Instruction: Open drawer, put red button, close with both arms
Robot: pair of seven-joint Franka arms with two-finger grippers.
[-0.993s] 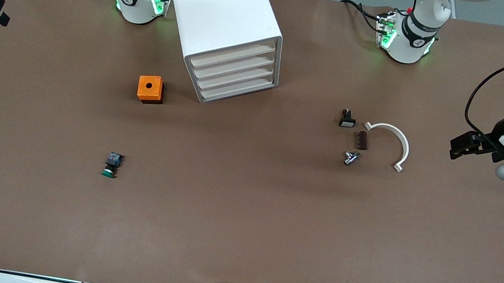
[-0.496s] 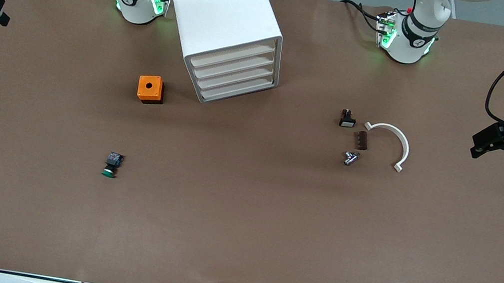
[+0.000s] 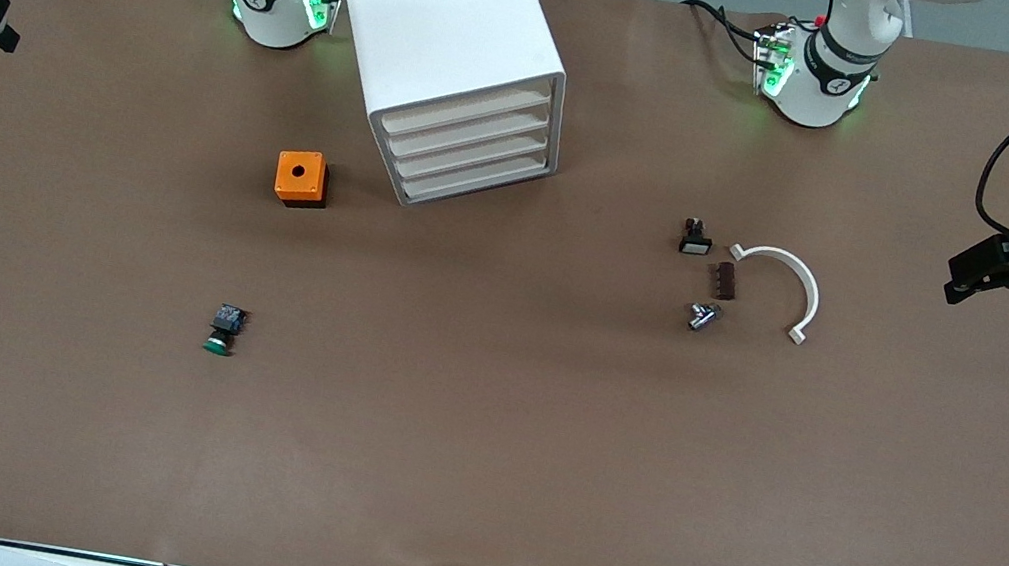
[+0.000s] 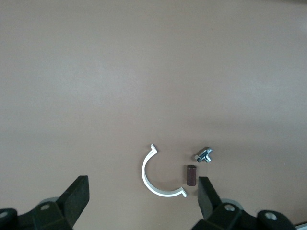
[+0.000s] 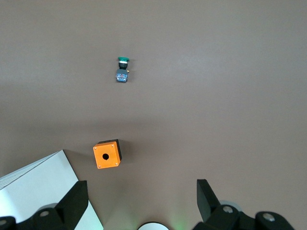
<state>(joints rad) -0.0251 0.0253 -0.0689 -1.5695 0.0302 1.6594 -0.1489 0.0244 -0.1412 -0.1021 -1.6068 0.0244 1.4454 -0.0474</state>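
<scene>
The red button shows in no view. The white drawer cabinet (image 3: pixel 450 21) stands between the arm bases with all its drawers (image 3: pixel 470 151) shut; a corner of it also shows in the right wrist view (image 5: pixel 33 189). My left gripper (image 3: pixel 961 274) is open and empty, high over the left arm's end of the table; in its wrist view (image 4: pixel 143 184) the jaws stand wide apart above a white C-shaped clip (image 4: pixel 149 179). My right gripper (image 5: pixel 141 191) is open and empty, high above the right arm's base, and waits.
An orange box with a hole (image 3: pixel 301 178) sits beside the cabinet. A green-capped button (image 3: pixel 224 330) lies nearer the camera. A small black part (image 3: pixel 695 238), a brown piece (image 3: pixel 726 281), a metal fitting (image 3: pixel 702 315) and the clip (image 3: pixel 794 278) lie together.
My left gripper has drawn away from the clip toward the left arm's end of the table. The things on the table and the right arm have not moved.
</scene>
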